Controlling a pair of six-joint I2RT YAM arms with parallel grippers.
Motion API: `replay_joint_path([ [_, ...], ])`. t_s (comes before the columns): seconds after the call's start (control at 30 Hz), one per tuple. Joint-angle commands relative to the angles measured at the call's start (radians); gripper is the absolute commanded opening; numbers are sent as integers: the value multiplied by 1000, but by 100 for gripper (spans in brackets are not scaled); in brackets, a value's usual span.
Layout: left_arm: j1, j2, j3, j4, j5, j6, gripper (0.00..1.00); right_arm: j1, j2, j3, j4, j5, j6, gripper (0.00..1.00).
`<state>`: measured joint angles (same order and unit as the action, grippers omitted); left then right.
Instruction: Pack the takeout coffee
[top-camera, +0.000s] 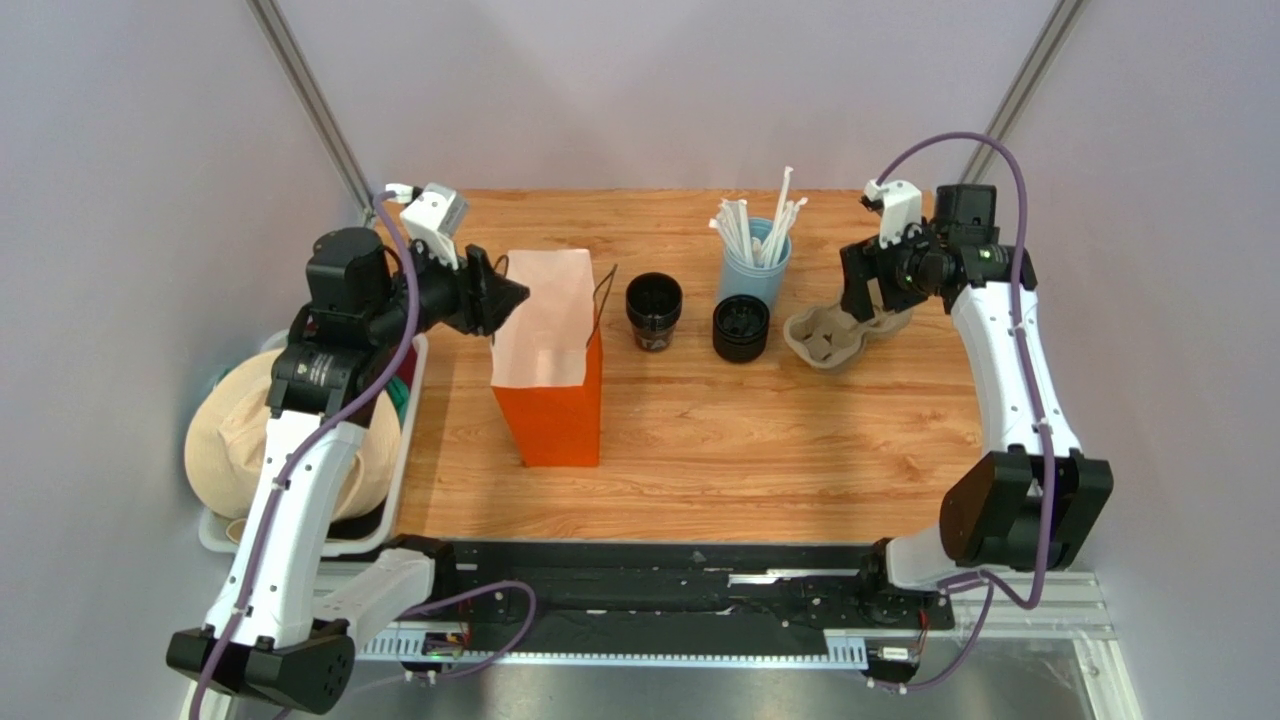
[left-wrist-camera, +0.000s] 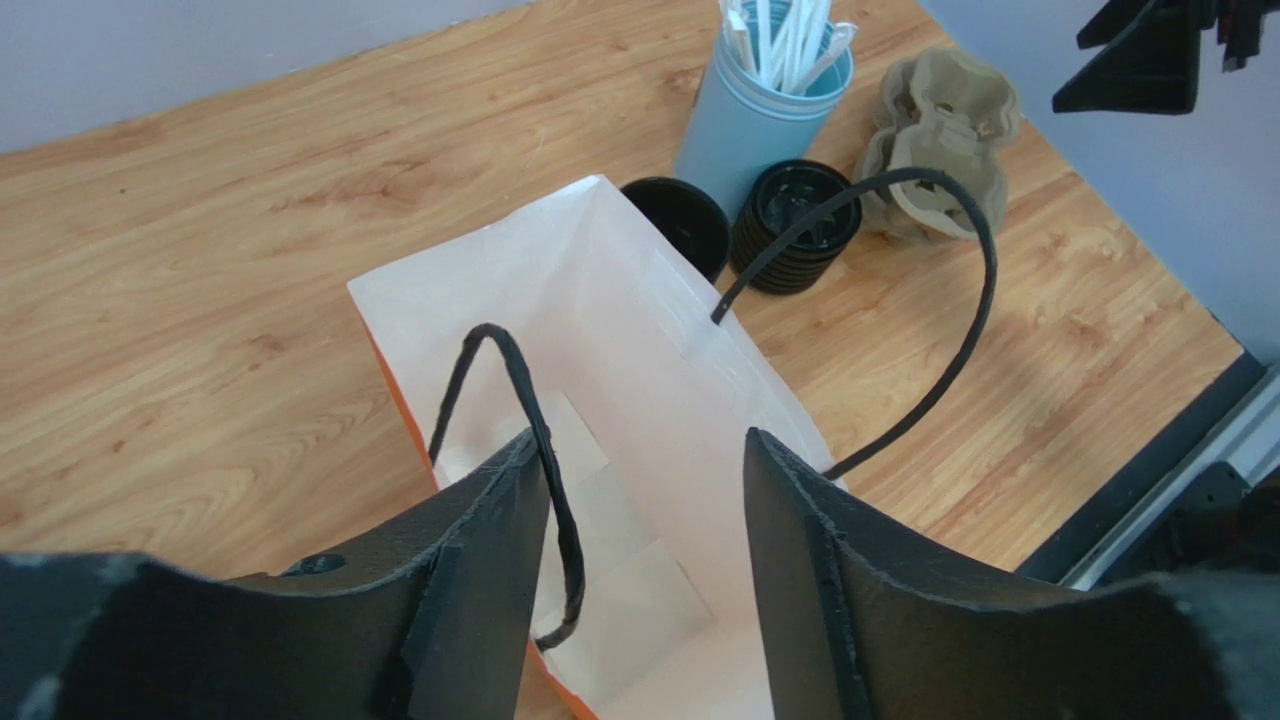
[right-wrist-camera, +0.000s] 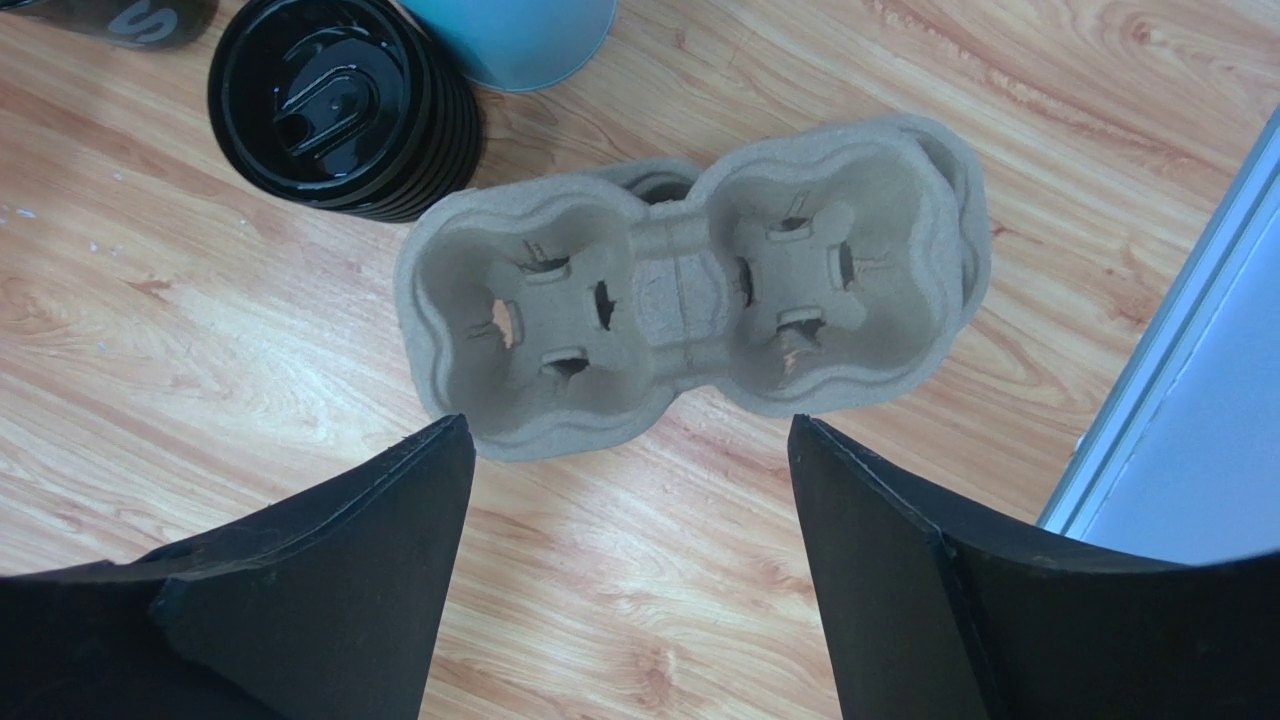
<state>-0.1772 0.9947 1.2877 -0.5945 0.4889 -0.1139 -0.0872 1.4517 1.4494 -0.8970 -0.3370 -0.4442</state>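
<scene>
Left claw (left-wrist-camera: 643, 450) gapes empty over bag (top-camera: 550, 405); right claw (right-wrist-camera: 628, 435) likewise over tray (right-wrist-camera: 691, 285); cup (top-camera: 654, 311) stands between bag and lids (top-camera: 739, 327).

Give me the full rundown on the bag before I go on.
The bag is paper, orange outside, white inside, with two black cord handles. It stands upright on the table, left of the dark cup, mouth open, nothing visible inside. The left gripper hovers open over its mouth; one handle loops close beside a finger, contact unclear.
</scene>
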Motion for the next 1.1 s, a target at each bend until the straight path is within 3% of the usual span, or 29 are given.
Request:
replay_joint_path([
  [0.0, -5, -21, 67, -11, -41, 37, 64, 4, 71, 107, -34, 26, -77, 82],
  [0.03, -5, -27, 74, -14, -42, 52, 72, 4, 93, 126, -61, 27, -86, 82],
  [0.23, -4, -62, 145, -96, -69, 112, 82, 4, 260, 273, -141, 35, -129, 83],
  [0.53, -4, -123, 185, -224, -173, 221, 85, 24, 449, 361, -160, 121, -136, 85],
  [1.07, -2, -176, 147, -277, -233, 230, 86, 55, 466, 247, -146, 168, -231, 84],
])
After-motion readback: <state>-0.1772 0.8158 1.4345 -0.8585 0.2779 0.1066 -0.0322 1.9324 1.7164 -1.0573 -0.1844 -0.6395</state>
